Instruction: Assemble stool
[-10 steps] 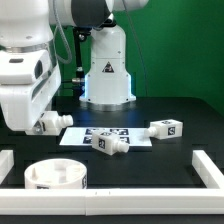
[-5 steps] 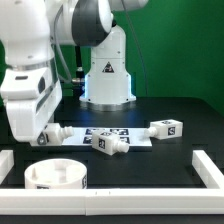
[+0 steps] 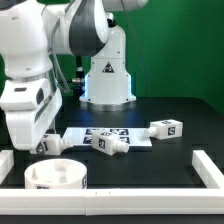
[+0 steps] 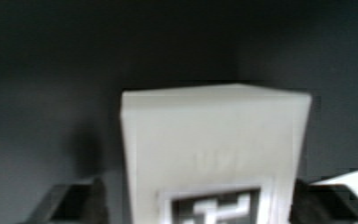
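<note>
1. Hanging the gripper [image 3: 44, 146] low over the table [image 3: 150, 168], close to its edge on the exterior view's left.
2. Showing a white leg [image 4: 215, 140] sitting between the jaws in the wrist view, with a marker tag facing the camera; blurring too much there for telling whether pinching that leg or standing spread off it.
3. Placing the round seat [image 3: 55, 176] near the table's front edge, just in front of that leg, toward the corner on the exterior view's left.
4. Placing a second leg [image 3: 108, 145] at the front edge of the marker board [image 3: 80, 136], mid-table, and a third leg [image 3: 165, 128] just beside the board's end on the exterior view's right.
</note>
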{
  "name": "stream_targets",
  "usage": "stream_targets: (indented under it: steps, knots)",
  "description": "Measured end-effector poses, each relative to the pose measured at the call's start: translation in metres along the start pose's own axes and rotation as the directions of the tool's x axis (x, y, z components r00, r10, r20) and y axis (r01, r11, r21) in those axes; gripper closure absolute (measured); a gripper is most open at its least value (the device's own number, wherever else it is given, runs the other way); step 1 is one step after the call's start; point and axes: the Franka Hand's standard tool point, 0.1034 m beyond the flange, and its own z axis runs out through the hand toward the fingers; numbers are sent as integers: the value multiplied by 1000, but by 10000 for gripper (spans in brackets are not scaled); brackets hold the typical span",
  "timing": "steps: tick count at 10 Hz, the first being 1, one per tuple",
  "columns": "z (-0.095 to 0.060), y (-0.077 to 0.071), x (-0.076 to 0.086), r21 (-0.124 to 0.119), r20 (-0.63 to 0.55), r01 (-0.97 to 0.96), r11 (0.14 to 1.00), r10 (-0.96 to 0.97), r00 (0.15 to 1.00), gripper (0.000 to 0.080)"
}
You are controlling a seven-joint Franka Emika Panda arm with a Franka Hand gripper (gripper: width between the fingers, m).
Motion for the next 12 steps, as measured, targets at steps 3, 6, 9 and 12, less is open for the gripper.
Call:
stream_targets:
  steps: [3,6,9,12]
  knots:
    - [-42,28,22,-2,35,-63,998,63,997,156]
    - [-56,79,68,-25,37,-184,983,185,982,150]
    - [-57,103,83,-49,30,-194,980,196,980,150]
    - [-54,105,82,-76,25,-162,984,165,986,150]
